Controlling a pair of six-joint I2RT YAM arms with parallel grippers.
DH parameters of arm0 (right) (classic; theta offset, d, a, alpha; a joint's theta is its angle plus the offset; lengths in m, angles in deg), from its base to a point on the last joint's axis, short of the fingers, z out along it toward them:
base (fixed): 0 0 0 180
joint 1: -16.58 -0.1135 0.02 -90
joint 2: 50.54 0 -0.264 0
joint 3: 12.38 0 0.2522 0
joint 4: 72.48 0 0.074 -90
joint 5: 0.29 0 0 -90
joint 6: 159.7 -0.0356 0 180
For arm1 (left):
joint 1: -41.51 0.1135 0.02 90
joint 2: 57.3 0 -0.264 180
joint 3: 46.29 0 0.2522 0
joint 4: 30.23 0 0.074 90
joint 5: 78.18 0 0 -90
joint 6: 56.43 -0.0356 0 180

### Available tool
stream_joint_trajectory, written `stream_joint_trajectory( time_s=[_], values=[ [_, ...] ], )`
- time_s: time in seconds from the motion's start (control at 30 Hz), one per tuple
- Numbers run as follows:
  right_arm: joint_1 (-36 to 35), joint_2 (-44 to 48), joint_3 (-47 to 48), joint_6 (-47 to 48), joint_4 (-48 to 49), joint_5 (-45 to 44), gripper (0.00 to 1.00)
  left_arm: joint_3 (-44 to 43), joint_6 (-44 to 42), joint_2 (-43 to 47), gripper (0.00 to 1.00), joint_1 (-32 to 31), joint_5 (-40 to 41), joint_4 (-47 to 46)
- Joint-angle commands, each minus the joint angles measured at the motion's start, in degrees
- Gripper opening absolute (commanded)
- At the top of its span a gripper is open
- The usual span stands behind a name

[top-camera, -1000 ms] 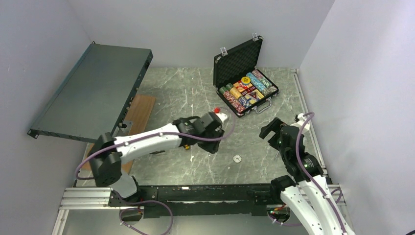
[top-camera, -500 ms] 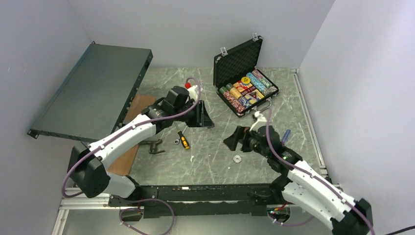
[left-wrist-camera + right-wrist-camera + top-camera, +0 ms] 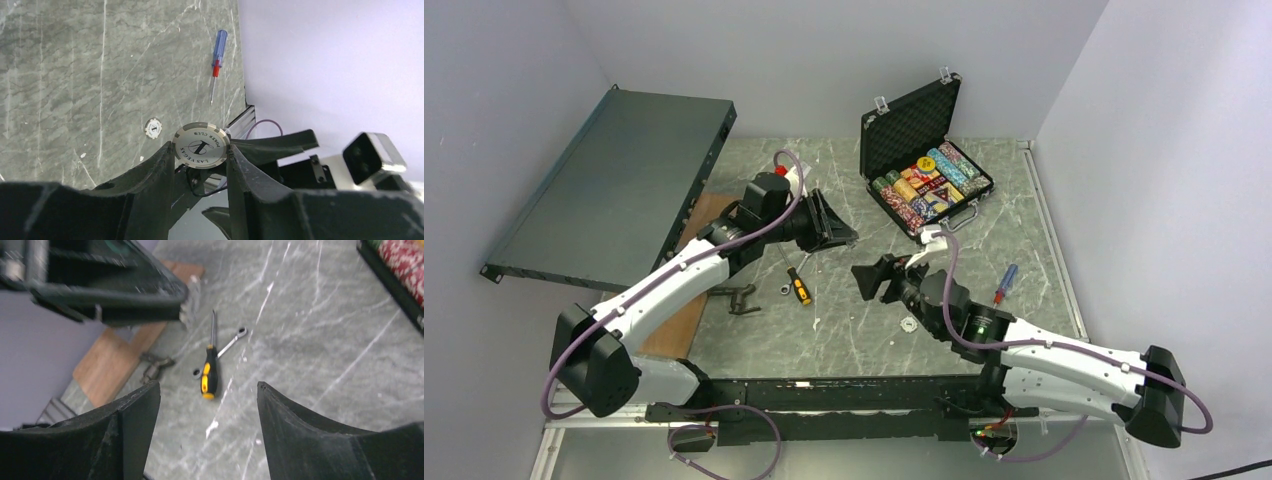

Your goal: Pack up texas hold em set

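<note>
Left wrist view has the left gripper (image 3: 201, 154) pinching a poker chip (image 3: 201, 145) on edge. The two fingers press on opposite sides of its rim, and the printed face is turned to the camera. The chip is lifted off the table (image 3: 60, 75), left of the middle. A second, loose chip (image 3: 153, 128) lies flat on the stone farther toward the near right, with a blue-handled screwdriver (image 3: 217, 50) beyond it.

The right gripper (image 3: 206, 386) hangs over the middle of the table with its jaws spread wide and nothing between them. It faces left, toward the yellow-handled screwdriver (image 3: 209, 372) and the wrench (image 3: 222, 352).

The briefcase (image 3: 911, 125) sits at the far right with its lid propped up. Its tray is filled with rows of coloured chips around a card deck.

A chip like this is probably light, rigid and smooth-faced, so the rim hold suits it. Held only at two points on the edge, though, it could swivel or pop out if it is bumped while going into a slot. The flat loose chip looks harder to take, being thin with little edge to catch. Closing on it across its width with the fingertips right on the stone seems the best way to hold it.

The case itself looks stiff and, full of chips, fairly heavy. Its lid is best pushed at the free top edge near the latches.
</note>
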Motion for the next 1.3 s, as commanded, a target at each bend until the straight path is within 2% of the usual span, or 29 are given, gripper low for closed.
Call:
stream_joint_trajectory(
  time_s=[0.0,0.13,0.3,0.93,1.07,1.27],
  values=[
    [-0.8,-4.3,7.1,4.4,8.3,-7.0,0.71,0.4,3.4,1.5,0.33,0.5,0.9,-3.5],
    [-0.8,-8.5,9.7,6.0,10.5,-6.8,0.67,0.4,4.5,1.1,0.32,0.7,0.0,-4.4],
    [-0.9,-10.9,11.3,5.9,11.4,-8.7,0.56,1.2,5.3,1.6,0.32,0.7,0.0,-5.2],
    [-0.8,-15.9,13.9,3.4,10.1,-11.8,0.46,2.1,5.7,2.8,0.33,0.7,0.3,-6.0],
    [-0.8,-17.5,15.3,2.3,8.6,-13.4,0.38,2.4,5.8,3.1,0.33,0.7,0.1,-6.3],
    [-0.7,-18.7,15.9,2.5,9.6,-14.3,0.35,3.0,5.7,3.8,0.33,0.7,0.4,-6.4]
  ],
)
